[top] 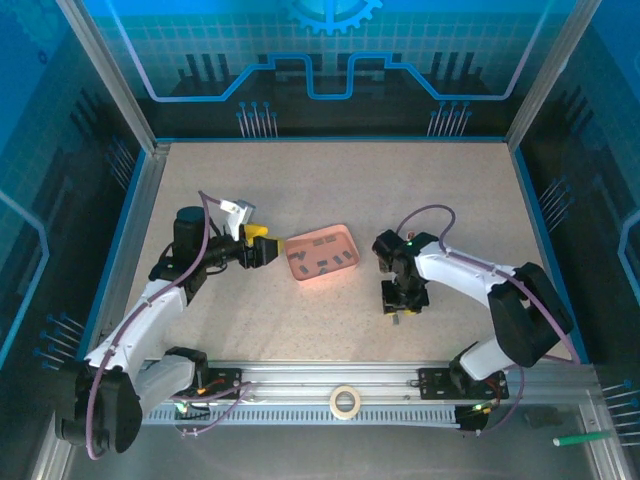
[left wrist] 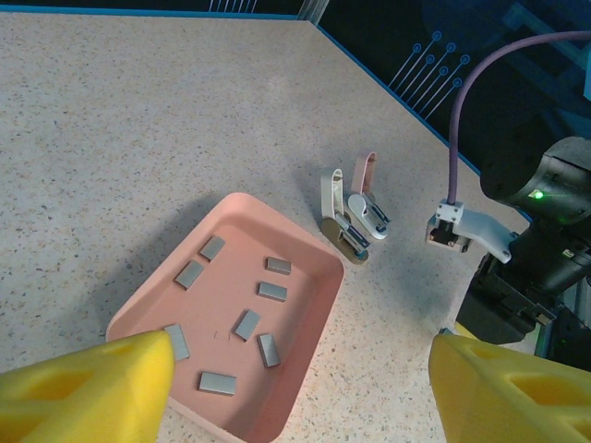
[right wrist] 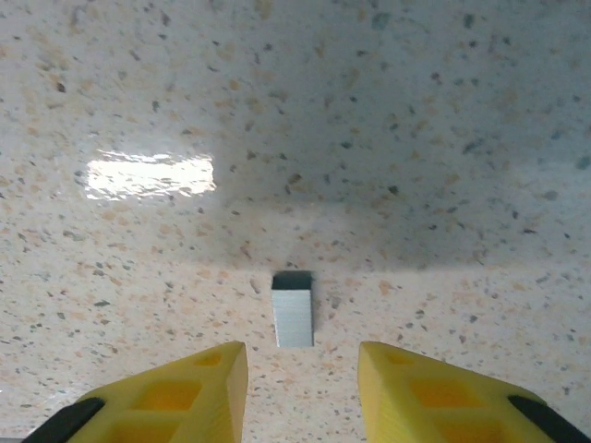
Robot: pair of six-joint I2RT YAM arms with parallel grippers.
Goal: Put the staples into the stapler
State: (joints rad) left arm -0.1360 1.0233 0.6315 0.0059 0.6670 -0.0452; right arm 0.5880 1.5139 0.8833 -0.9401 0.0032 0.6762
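So, markings first: a gear emblem and circuit-style lines are printed on the blue back panel; any lettering is too small to tell.

The staples are mostly found loose in the pink tray, eight short grey strips scattered flat on its floor. One more strip is seen lying flat on the speckled table, just ahead of the gap in the right gripper. Its yellow fingers are parted a little, nothing is pinched, and the strip isn't touched.

The left gripper is hung over the near end of the tray with its fingers spread wide and nothing held.

Two staplers are sat on the table just past the tray's far corner, flipped open, white and pink parts pointing up. The right arm with its purple cable is seen close beside them.

A tape roll is parked on the front rail, and a green pen is lying at the near right corner.
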